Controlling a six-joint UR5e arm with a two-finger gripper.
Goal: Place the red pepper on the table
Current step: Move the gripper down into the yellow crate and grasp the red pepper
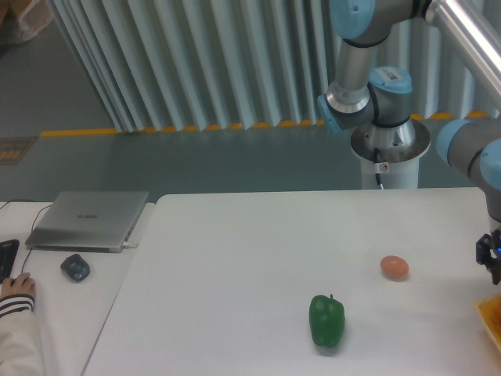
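The red pepper is not in view. The large white table (235,258) fills the middle and right of the camera view. The arm comes down from the upper right, and only a dark part of my gripper (491,254) shows at the right edge, well above the table. Its fingers are cut off by the frame, so I cannot tell whether it is open or shut, or whether it holds anything.
A green bell pepper (326,321) stands at the table's front centre-right. An orange-pink egg-shaped object (394,267) lies behind it to the right. A yellow-orange object (491,317) shows at the right edge. The adjoining desk holds a laptop (88,221), a mouse (75,268) and a person's hand (17,288).
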